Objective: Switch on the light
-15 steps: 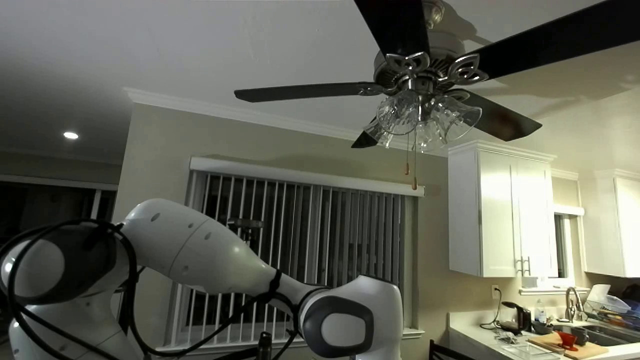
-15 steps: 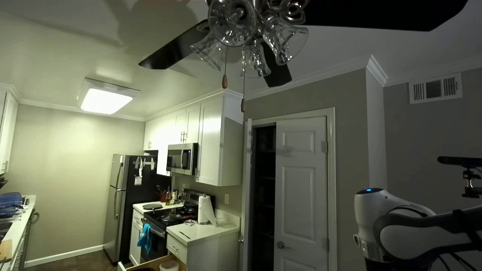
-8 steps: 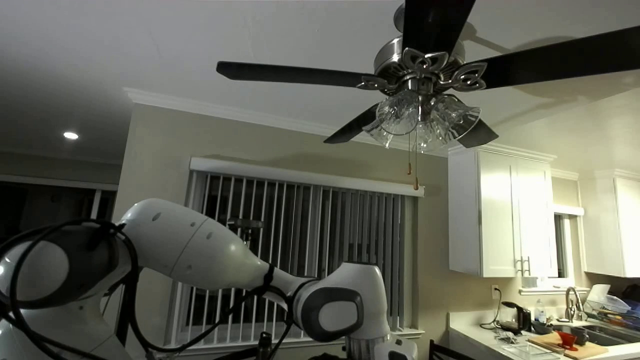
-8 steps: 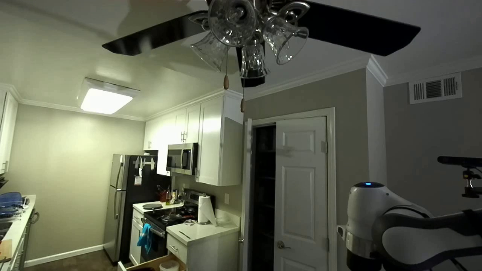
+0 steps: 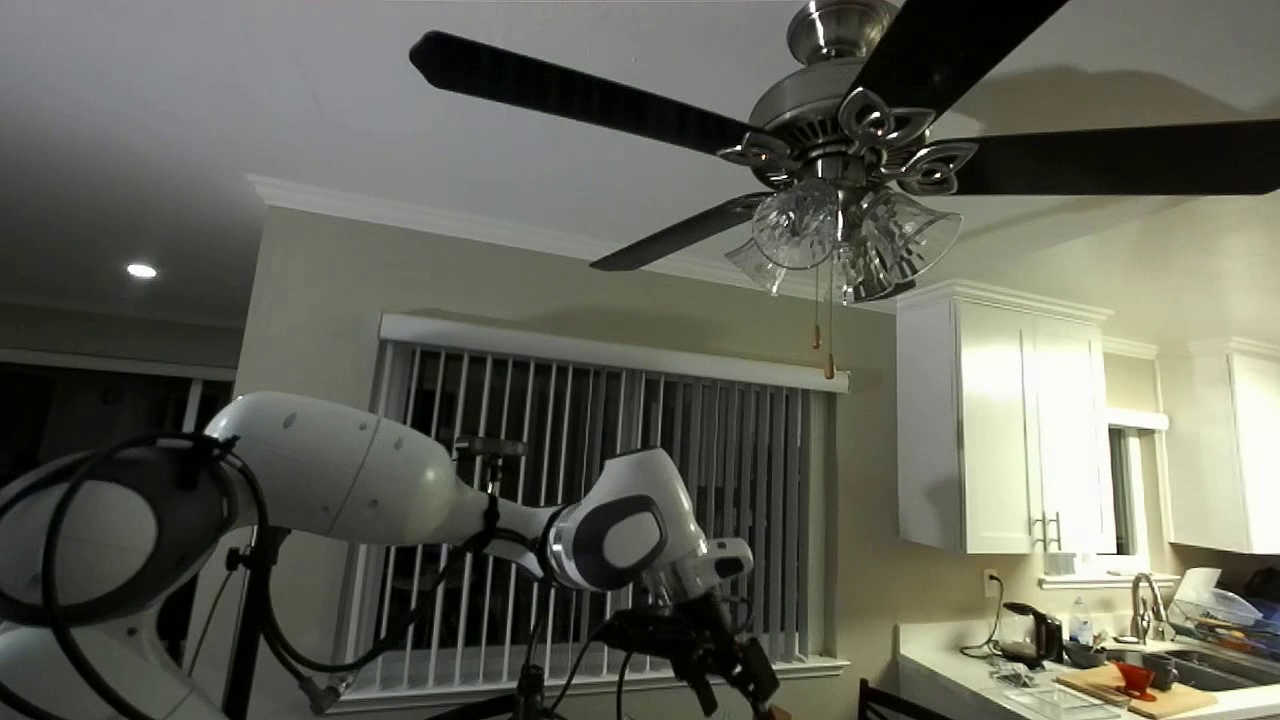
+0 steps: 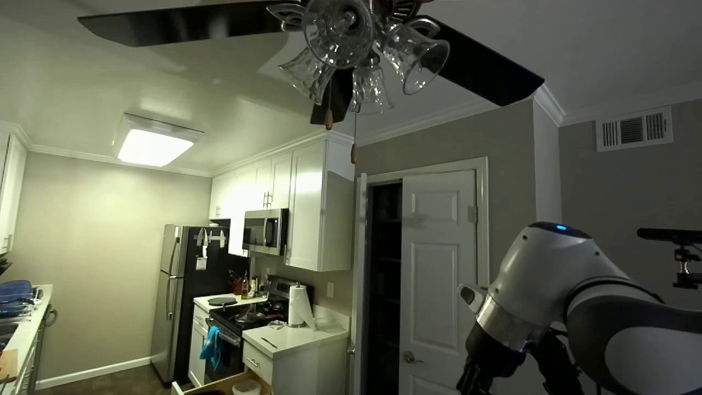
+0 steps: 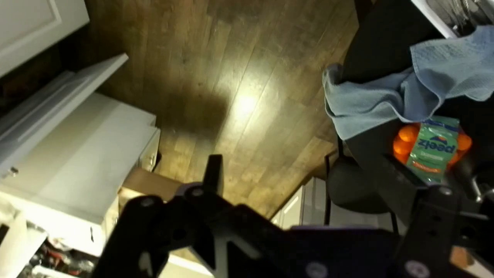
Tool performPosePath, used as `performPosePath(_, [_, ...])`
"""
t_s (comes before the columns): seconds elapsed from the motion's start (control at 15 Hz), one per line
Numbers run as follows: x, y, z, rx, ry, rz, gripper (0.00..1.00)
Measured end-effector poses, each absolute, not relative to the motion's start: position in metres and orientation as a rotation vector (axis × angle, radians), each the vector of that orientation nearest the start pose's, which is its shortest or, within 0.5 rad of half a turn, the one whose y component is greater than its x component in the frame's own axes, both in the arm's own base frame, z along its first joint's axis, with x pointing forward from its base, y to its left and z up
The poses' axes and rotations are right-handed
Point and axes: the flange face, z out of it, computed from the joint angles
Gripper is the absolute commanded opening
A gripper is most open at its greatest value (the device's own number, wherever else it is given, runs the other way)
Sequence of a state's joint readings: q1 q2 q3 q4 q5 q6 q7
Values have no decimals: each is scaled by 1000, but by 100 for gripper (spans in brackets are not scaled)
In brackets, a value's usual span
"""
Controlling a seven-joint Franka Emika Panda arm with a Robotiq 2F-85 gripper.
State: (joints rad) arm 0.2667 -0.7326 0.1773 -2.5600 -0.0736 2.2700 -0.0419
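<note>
Black gripper (image 7: pixel 303 159) at the bottom of the wrist view, spread super wide at the jaws, holding zilch. Fan light (image 5: pixel 850 228) at 2 o'clock in an exterior view, unlit, with dangling cords (image 5: pixel 829 368).

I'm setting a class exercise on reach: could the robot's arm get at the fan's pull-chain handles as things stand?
Probably yes, after a lift: the gripper hangs open below the pull-chain handles, and neither exterior view shows anything blocking the way up. Depth is hard to judge, though.
</note>
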Motion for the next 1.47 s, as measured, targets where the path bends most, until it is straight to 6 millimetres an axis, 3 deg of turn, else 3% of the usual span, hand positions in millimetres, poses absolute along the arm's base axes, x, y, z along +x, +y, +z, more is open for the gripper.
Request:
performPosePath(0.33, [317,220,622,-2839,-905,-1194,100])
performPosePath(0.8, [324,250,715,-2422,-732,-1710,100])
performPosePath(1.07, [334,258,738,-2249,-628,-1867,100])
performPosePath(1.47, [360,248,758,-2202,-395,-1963,100])
